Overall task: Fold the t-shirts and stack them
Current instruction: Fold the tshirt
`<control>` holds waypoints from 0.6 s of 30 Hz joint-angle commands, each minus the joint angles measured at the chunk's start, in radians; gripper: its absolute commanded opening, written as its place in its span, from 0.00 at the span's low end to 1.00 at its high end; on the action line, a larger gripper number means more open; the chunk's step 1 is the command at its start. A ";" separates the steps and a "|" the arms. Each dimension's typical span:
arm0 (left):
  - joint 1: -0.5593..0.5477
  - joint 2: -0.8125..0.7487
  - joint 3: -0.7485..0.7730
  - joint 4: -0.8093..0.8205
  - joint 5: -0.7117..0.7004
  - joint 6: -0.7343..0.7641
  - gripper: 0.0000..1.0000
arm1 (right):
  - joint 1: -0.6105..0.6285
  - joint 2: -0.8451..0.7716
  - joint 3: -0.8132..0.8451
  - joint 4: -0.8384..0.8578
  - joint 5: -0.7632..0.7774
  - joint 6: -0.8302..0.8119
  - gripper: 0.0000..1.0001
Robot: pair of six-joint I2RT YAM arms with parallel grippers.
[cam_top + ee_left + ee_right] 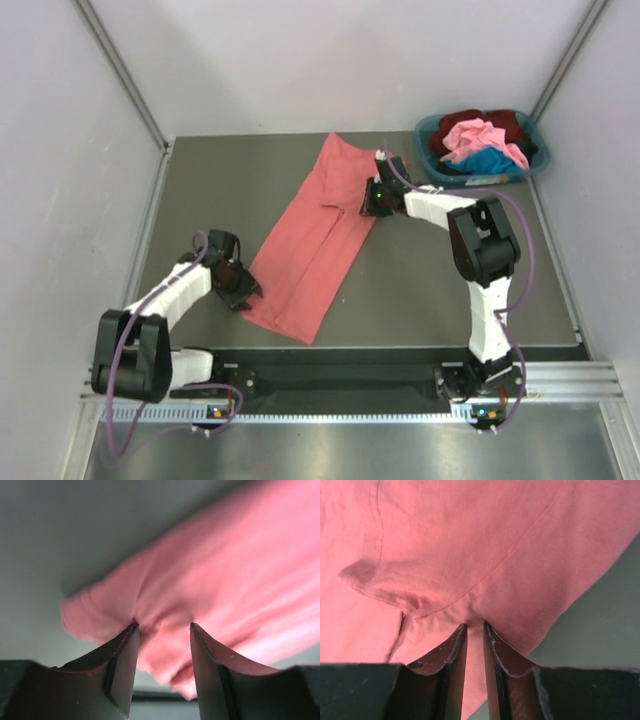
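A large salmon-red t-shirt (315, 240) lies as a long strip slanting across the grey table, from far centre to near left. At its far right edge my right gripper (371, 209) is slightly open at the cloth; the wrist view has the cloth unpinched beneath the narrow jaws (475, 625). My left gripper (245, 288) is at the near left corner. Its jaws (162, 626) stand apart with a bunch of the blurred cloth (225, 570) between them. Pink (478, 135), dark maroon (507, 122) and bright blue (485, 162) t-shirts are heaped together.
The heap fills a teal plastic basket (432, 165) at the far right corner of the table. White walls close in the left, right and far sides. A black strip and a metal rail (350, 410) run along the near edge by the arm bases.
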 commanded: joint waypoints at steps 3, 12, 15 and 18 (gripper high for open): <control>-0.150 -0.156 -0.083 -0.039 0.157 -0.216 0.50 | -0.106 0.053 0.091 -0.066 0.048 -0.168 0.22; -0.252 -0.124 0.278 -0.189 -0.066 0.048 0.55 | -0.129 -0.020 0.144 -0.123 -0.102 -0.206 0.27; -0.212 0.046 0.450 -0.178 -0.090 0.191 0.55 | -0.111 -0.066 0.125 -0.115 -0.162 -0.174 0.28; -0.210 0.230 0.576 -0.230 -0.170 0.294 0.55 | -0.089 -0.109 0.107 -0.141 -0.160 -0.147 0.29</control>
